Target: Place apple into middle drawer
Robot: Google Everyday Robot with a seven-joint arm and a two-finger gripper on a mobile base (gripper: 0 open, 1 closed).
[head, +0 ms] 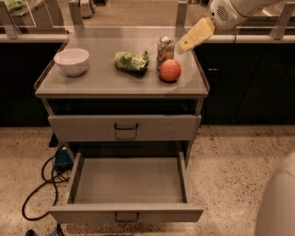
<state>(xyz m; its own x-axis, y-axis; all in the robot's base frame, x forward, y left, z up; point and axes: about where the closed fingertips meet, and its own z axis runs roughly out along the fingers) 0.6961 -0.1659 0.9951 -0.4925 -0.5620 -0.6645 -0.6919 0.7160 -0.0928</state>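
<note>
The red-orange apple [170,70] sits on the right part of the cabinet top [97,78], just in front of a small metal can [165,47]. My gripper [183,46], pale yellow, hangs from the arm [226,11] at the upper right. It hovers above and slightly behind the apple, right next to the can, and holds nothing. The middle drawer [124,213] is pulled out wide below, a grey tray with nothing inside. The drawer above it [124,127] is shut.
A green packet [131,61] lies left of the apple and a white bowl [71,61] stands at the top's left end. Dark cables [39,184] and a blue object [62,159] lie on the floor to the left. Part of my arm shows at bottom right.
</note>
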